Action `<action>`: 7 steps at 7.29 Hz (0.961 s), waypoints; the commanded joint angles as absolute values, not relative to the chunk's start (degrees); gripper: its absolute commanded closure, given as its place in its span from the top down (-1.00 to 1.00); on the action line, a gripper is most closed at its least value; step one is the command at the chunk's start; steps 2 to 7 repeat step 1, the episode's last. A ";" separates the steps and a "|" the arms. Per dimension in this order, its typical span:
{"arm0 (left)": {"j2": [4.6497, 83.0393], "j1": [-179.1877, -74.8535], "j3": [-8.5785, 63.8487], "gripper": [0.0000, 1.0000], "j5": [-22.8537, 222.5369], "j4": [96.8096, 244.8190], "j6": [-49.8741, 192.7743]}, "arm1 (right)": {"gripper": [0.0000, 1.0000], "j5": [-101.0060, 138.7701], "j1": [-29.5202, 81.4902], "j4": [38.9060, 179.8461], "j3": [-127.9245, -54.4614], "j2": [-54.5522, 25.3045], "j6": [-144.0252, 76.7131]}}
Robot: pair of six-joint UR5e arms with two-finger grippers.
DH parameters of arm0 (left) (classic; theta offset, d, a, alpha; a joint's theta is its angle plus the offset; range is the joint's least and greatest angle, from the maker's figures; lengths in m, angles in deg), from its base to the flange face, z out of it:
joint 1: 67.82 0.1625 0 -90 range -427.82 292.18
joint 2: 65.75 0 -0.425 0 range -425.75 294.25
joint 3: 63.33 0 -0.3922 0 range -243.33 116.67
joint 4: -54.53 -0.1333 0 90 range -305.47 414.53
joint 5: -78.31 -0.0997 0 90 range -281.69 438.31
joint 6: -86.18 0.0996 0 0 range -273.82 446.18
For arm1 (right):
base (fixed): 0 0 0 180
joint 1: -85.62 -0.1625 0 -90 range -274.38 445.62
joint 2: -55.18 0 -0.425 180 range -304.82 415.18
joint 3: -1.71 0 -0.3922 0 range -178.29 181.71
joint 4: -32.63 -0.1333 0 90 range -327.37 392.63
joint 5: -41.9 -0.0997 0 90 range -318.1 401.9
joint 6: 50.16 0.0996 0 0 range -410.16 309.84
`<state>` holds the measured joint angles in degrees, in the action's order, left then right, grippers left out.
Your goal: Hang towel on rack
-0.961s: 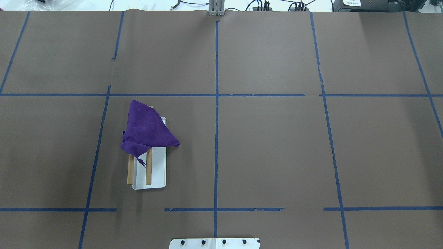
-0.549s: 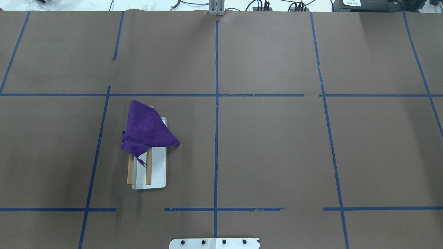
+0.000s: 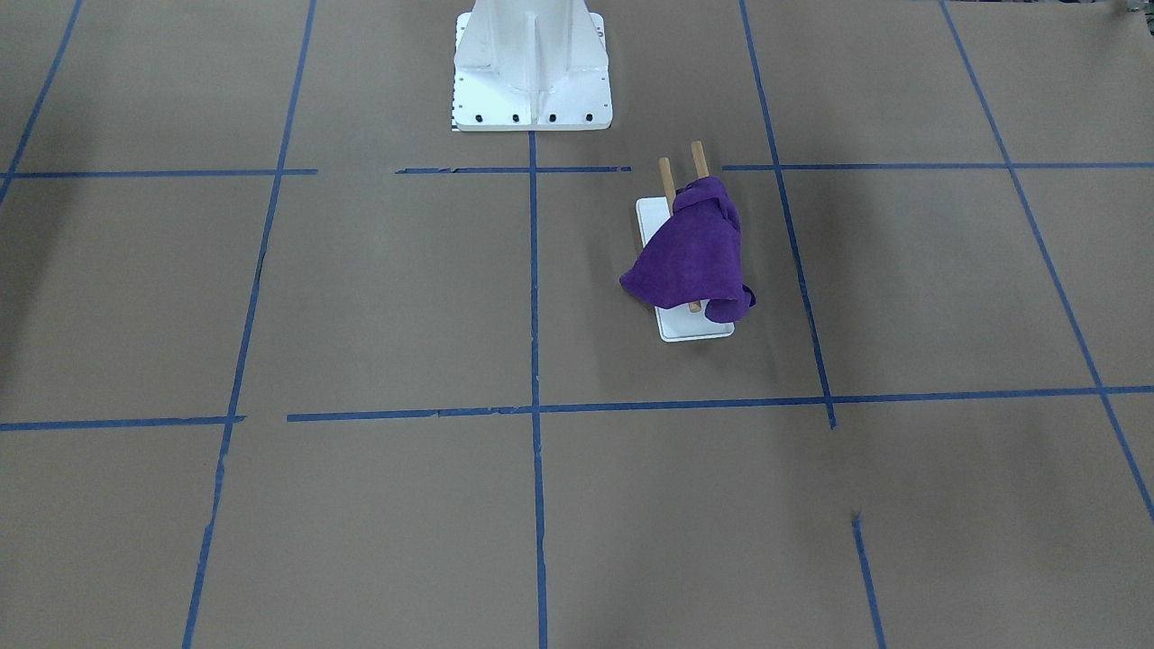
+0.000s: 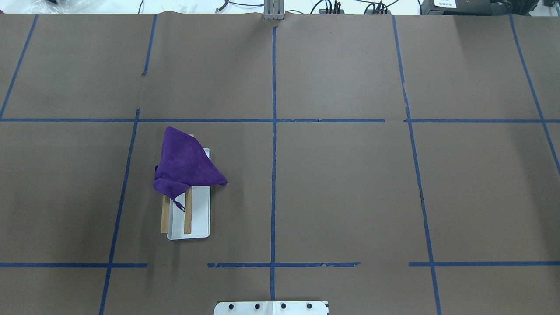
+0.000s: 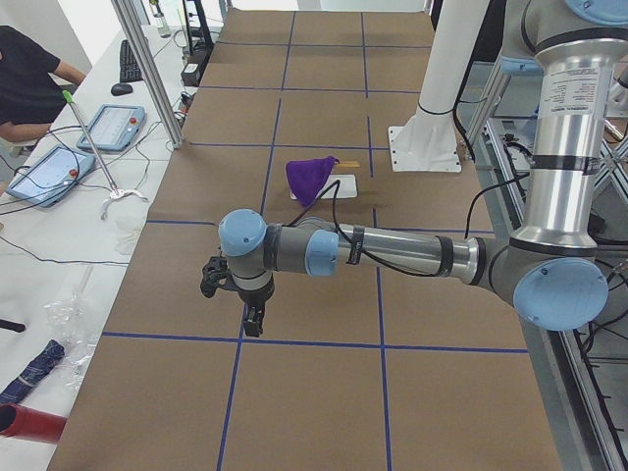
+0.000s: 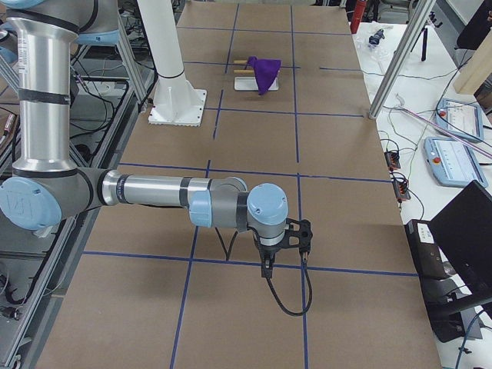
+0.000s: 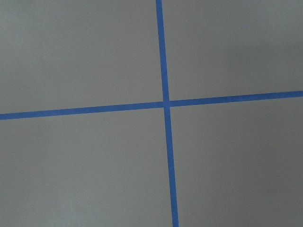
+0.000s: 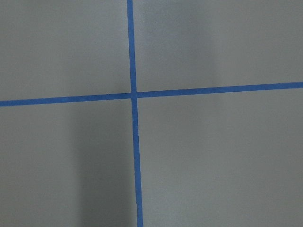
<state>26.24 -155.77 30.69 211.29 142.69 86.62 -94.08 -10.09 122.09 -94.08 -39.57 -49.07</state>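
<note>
Towel (image 4: 186,164), soft purple, drapes bunched over wooden-dowel rack (image 4: 188,218).

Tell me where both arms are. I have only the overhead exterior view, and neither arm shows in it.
Observer: The left gripper hangs above bare table, off toward the table's left end from the rack.
Operator: Give me the right one.
Observer: The right gripper hangs near a tape crossing toward the table's right end, far from the towel.
Operator: Check the towel's far side.
Observer: In the front-facing view, one dowel tip pokes out from under the towel's hanging hem, above the rack's white base.
</note>
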 commanded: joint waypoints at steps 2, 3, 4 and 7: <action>26.45 -155.72 30.71 1.00 211.29 142.78 86.62 | 1.00 -94.15 -10.10 122.10 -94.17 -39.47 -49.10; 26.45 -155.72 30.71 1.00 211.29 142.78 86.62 | 1.00 -94.15 -10.10 122.10 -94.17 -39.47 -49.10; 26.45 -155.72 30.71 1.00 211.29 142.78 86.62 | 1.00 -94.15 -10.10 122.10 -94.17 -39.47 -49.10; 26.45 -155.72 30.71 1.00 211.29 142.78 86.62 | 1.00 -94.15 -10.10 122.10 -94.17 -39.47 -49.10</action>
